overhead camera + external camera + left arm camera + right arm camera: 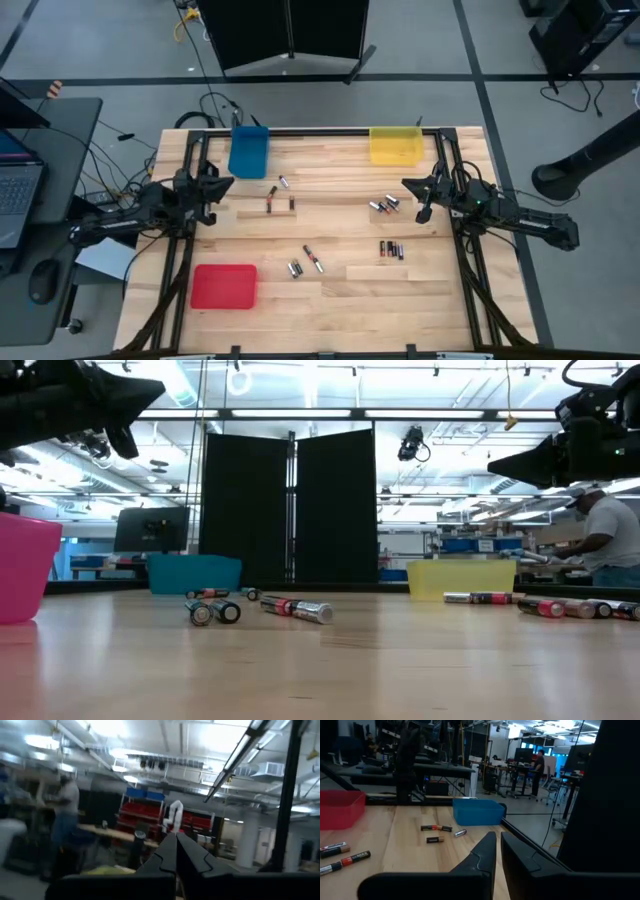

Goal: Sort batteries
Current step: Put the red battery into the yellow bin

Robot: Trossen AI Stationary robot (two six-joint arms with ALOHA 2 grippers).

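desk (330, 300): pale wooden top, seen from above.
near edge: red tray (224, 285) at the left front corner.
middle ground: batteries (313, 259) scattered loose on the desk. one small group lies at centre front, another (391, 250) right of centre, a cluster (384, 205) near the right arm, a few (281, 200) just before the blue tray. none lies in any tray. labels too small to read; some show red and black bands.
left tool (225, 184): at the left edge of the desk, held tilted upward above the wood, pointing inward toward the centre, beside the blue tray. fingers pressed together, holding nothing.
right tool (408, 184): at the right edge, also raised, but level, pointing inward, near the battery cluster. fingers nearly touching, a thin slit between them, empty.
far edge: blue tray (248, 152) at left rear; yellow tray (396, 145) at right rear.
beyond the desk: black folding screen (288, 505); a person (605, 538) at a bench in the low view.
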